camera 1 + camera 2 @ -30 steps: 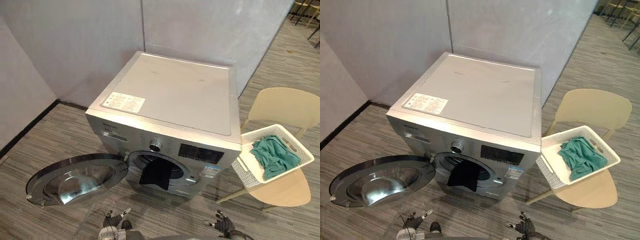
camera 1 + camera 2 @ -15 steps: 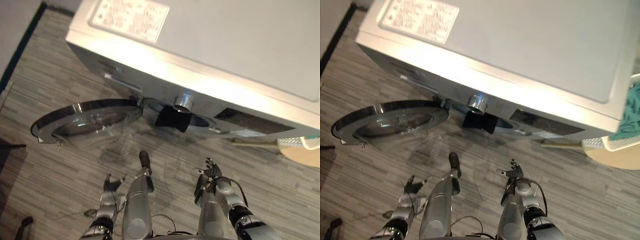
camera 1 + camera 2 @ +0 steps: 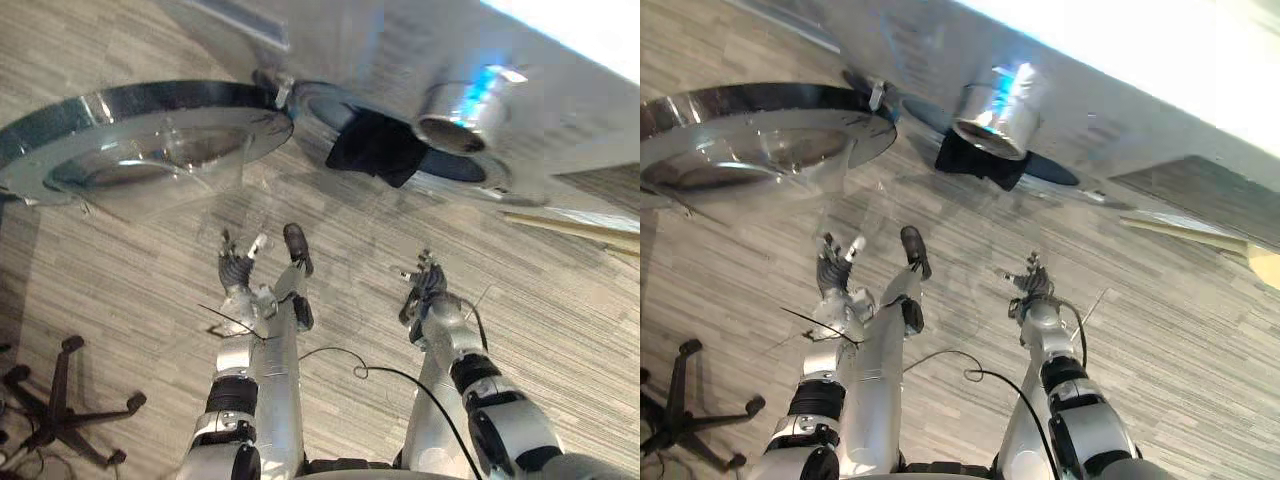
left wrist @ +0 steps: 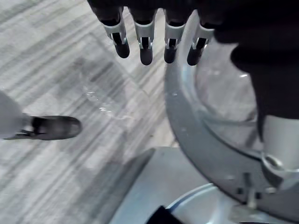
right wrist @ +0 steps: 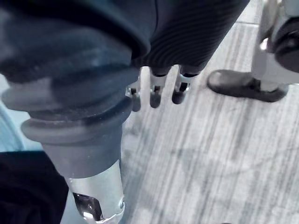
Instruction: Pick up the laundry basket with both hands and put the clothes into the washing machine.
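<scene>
The left hand (image 3: 238, 272) and the right hand (image 3: 425, 290) are held over the wood-pattern floor (image 3: 120, 290) in front of the washing machine (image 3: 350, 40), nothing being grasped. Both hands' fingers are kept straight and relaxed. The round door (image 3: 150, 140) is swung open. A dark garment (image 3: 375, 150) is draped out of the drum opening, under the silver dial (image 3: 460, 115).

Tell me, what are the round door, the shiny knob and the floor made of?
Door: a dull grey ring with a dark glossy rim, probably plastic, round a see-through bowl, glass or clear plastic. Knob: polished silver, sharp glints; metal or chromed plastic. Floor: matt grey planks with streaky grain; looks like wood, maybe laminate or vinyl.
</scene>
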You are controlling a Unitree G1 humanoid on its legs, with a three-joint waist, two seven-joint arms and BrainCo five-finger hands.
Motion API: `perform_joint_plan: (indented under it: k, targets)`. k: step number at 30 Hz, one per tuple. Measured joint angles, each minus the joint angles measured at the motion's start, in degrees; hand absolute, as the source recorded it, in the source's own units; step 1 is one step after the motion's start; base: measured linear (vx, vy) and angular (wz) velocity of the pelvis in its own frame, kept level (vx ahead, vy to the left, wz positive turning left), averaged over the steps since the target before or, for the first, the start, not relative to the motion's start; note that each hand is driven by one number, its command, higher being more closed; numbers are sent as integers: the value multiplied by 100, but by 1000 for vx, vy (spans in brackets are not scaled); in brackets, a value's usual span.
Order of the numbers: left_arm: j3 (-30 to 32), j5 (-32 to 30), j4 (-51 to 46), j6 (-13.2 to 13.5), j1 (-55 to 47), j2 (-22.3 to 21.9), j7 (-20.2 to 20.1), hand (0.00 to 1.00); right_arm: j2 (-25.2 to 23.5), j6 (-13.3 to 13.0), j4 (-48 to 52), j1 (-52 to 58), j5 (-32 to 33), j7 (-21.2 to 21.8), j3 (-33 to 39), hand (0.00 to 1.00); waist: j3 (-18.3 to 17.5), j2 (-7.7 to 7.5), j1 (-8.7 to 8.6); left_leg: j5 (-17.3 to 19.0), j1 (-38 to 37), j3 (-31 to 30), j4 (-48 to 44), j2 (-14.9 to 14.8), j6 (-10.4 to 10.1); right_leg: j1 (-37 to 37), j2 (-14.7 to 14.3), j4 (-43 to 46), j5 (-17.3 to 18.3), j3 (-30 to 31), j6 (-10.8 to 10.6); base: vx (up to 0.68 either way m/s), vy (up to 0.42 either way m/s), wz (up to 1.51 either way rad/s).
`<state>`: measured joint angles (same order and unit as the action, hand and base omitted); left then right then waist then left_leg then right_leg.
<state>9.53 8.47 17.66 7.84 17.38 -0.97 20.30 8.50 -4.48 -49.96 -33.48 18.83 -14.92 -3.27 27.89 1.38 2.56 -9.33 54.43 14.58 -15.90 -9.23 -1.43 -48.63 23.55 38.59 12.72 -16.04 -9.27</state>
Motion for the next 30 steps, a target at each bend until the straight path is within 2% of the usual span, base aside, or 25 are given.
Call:
perform_joint_plan:
  k: [3,5,8,12,16,19,24,25,30]
  targets:
    - [-10,304,-688,146,-107,-20,-3,0,397,7,-28,-700,195,-101,13,0,55,55,116,-60,278,-21,45,119,26,-306,104,114,44,-53,-24,-41,-4,26]
    - [-20,492,-1116,168,-173,-89,-10,0,788,7,-66,-1340,348,-139,-17,0,116,171,178,-201,480,-71,205,186,73,-492,171,140,45,-127,-23,-34,13,28]
    - [-118,745,-1405,201,-298,-118,-26,0,1202,66,-510,-2133,624,-178,-134,0,146,197,283,-391,663,-82,382,281,136,-736,258,208,55,-188,-14,-9,11,25]
    - [-316,1118,-2089,316,-394,-121,-40,0,1629,119,-864,-2543,1221,-223,-401,0,154,219,304,-451,1068,-316,372,446,109,-975,476,543,268,-477,-9,7,7,46]
    - [-509,1373,-2719,392,-429,-119,-158,0,1818,125,-992,-3142,1808,-228,-447,0,149,222,442,-519,1708,-428,288,501,55,-1592,620,936,367,-612,60,-40,18,32]
    - [-693,1705,-3156,440,-551,-137,-288,0,1892,121,-990,-3516,2227,-237,-312,0,136,263,471,-656,2088,-525,292,551,76,-1908,692,1088,447,-707,56,-54,36,26]
    - [-1261,2214,-3613,630,-711,-190,-525,0,1849,43,-888,-3737,2839,-267,84,0,133,269,532,-745,2267,-563,303,619,94,-2073,850,1271,456,-758,65,-36,69,13]
    - [-1402,2242,-3717,651,-790,-209,-565,0,1805,-19,-853,-3786,2954,-296,182,100,132,272,533,-727,2289,-462,310,606,118,-2104,863,1319,456,-757,64,-27,69,11]
    - [-1717,2359,-3739,656,-935,-211,-764,0,1452,-221,-311,-3790,3551,-705,826,100,132,272,560,-728,2307,-272,299,516,120,-2117,872,1371,451,-766,62,-22,63,3]
